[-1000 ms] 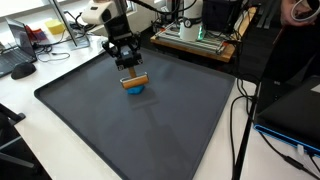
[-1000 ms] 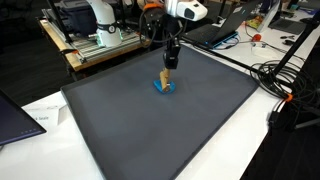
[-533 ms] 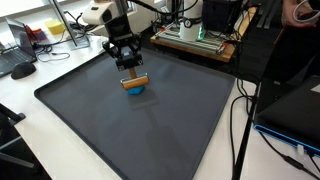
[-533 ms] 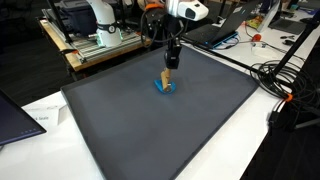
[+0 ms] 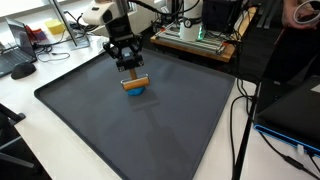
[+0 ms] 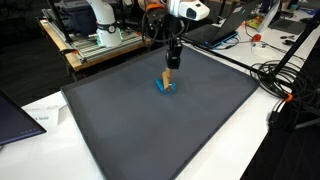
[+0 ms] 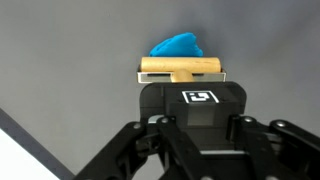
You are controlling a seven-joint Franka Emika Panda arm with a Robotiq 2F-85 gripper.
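Note:
A wooden tool with a round crossbar (image 7: 181,66) and a short stem is held above the dark grey mat (image 5: 160,130). Its bar is near a crumpled blue object (image 7: 177,46). My gripper (image 7: 184,82) comes straight down onto the stem and is shut on it; a black housing with a square marker hides the fingertips in the wrist view. In both exterior views the gripper (image 5: 129,67) (image 6: 171,63) stands upright over the wooden tool (image 5: 134,80) (image 6: 168,77), and the blue object (image 5: 134,89) (image 6: 163,87) lies at its foot on the mat's far half.
The mat (image 6: 160,130) covers most of a white table. Electronics racks (image 5: 200,35) stand behind it, cables (image 6: 285,90) hang off one side, and a laptop (image 6: 15,115) sits at a corner. A keyboard (image 5: 20,68) lies beyond the mat.

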